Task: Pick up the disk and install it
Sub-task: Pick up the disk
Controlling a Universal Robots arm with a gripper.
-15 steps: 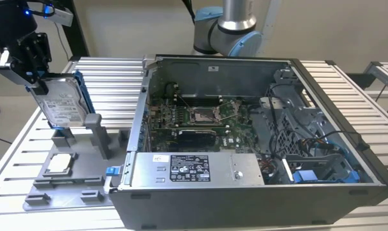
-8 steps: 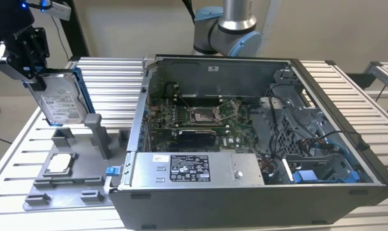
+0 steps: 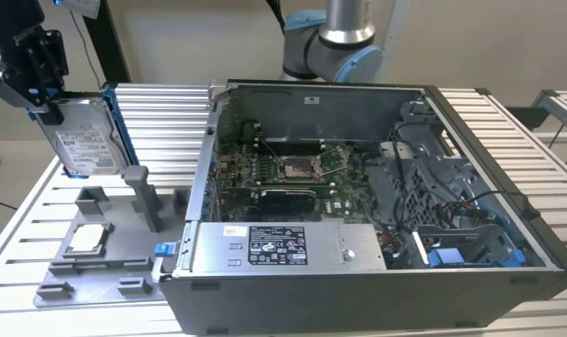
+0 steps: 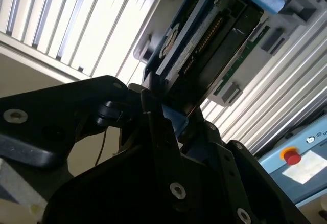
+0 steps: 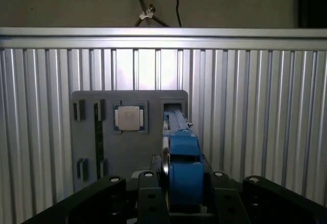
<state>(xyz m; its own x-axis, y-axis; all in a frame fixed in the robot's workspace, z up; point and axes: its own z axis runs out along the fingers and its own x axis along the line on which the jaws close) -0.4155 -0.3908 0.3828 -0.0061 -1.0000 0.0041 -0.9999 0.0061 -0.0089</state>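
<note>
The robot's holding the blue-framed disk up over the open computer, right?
Not quite. The gripper holds the blue-framed disk up over the grey tray, beside the open computer, as the exterior view shows.

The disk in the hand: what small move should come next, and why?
Probably lift it straight up: the hand is shut on the disk, which hangs upright above the grey holder, its lower end still close to it.
</note>
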